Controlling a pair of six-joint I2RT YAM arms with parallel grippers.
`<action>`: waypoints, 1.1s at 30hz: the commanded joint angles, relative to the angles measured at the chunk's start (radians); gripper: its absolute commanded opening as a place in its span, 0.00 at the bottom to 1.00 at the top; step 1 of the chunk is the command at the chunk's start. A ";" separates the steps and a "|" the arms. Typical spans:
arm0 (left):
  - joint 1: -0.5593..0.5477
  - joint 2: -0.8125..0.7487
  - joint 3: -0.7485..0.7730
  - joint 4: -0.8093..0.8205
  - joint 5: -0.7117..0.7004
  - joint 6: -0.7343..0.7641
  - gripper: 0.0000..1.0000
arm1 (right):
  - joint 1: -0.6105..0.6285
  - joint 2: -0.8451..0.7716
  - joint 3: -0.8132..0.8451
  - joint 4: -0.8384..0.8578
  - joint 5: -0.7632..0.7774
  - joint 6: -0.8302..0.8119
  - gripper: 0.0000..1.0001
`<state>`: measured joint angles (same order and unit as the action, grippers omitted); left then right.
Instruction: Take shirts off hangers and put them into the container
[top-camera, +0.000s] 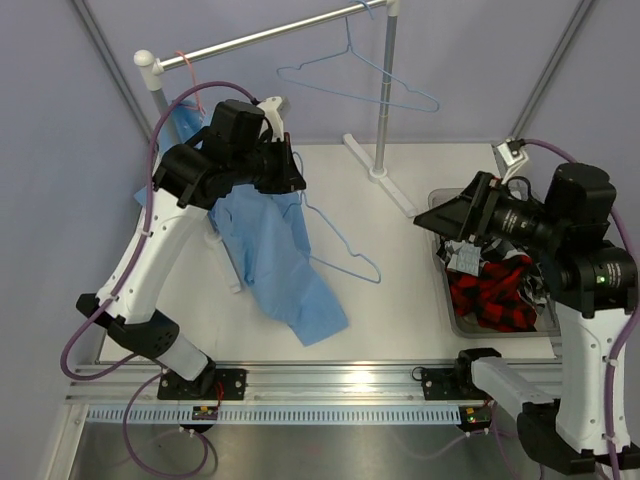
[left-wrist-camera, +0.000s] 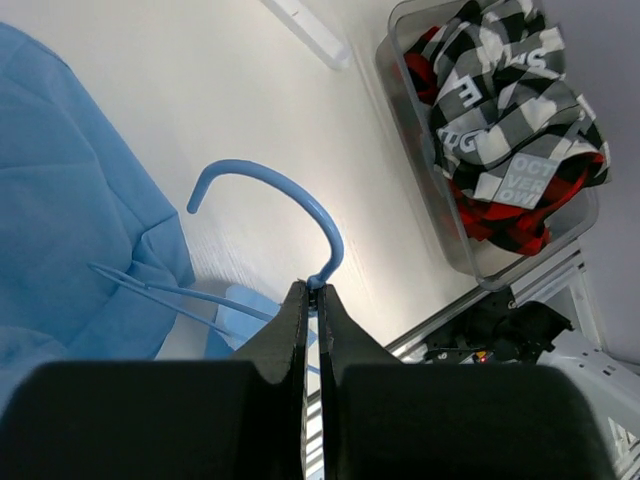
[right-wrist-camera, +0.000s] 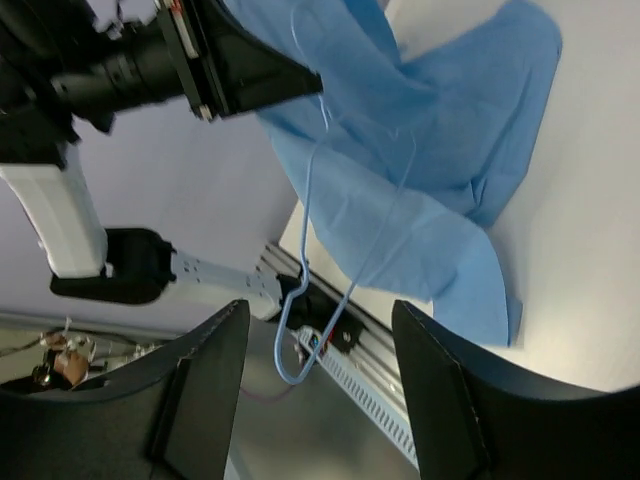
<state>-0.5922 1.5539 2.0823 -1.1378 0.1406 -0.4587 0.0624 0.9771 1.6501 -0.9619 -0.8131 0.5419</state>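
Shirts: 3. Hangers: 3. Container: 1.

Light blue shirt (top-camera: 285, 265) hangs behind the left arm and its lower end lies crumpled on the tabletop (top-camera: 400, 300), left of centre. It goes with the pink hanger; light blue hanger #1 (left-wrist-camera: 250, 167) is bare, its wire in front of the shirt.

Left fingers are clamped together on that hanger's neck, just below the hook.

Light blue hanger #2 (top-camera: 360, 91) is bare and hooked on the silver rail (top-camera: 270, 33) at the back. The pink hanger (top-camera: 184, 64) shows only a hook on the rail's left end; the rest is hidden behind the left arm.

The clear container (top-camera: 448, 300) sits at the right edge of the tabletop and holds 2 shirts. The black-and-white check shirt (left-wrist-camera: 500, 110) is bunched on top, with the red-and-black plaid shirt (left-wrist-camera: 510, 225) beneath and beside it.

The right gripper (right-wrist-camera: 320, 400) sits over the container's far-left corner, fingers apart, nothing between them.
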 joint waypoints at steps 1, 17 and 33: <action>-0.017 0.017 0.058 -0.034 -0.064 0.026 0.00 | 0.101 0.040 0.045 -0.205 -0.035 -0.099 0.65; -0.018 0.087 0.128 -0.079 -0.081 0.051 0.00 | 0.481 0.279 0.249 -0.428 0.281 -0.181 0.61; -0.018 0.109 0.150 -0.077 -0.055 0.066 0.00 | 0.657 0.342 0.168 -0.325 0.350 -0.132 0.46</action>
<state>-0.6079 1.6627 2.1826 -1.2381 0.0761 -0.4141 0.6952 1.3064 1.8187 -1.3212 -0.4854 0.4000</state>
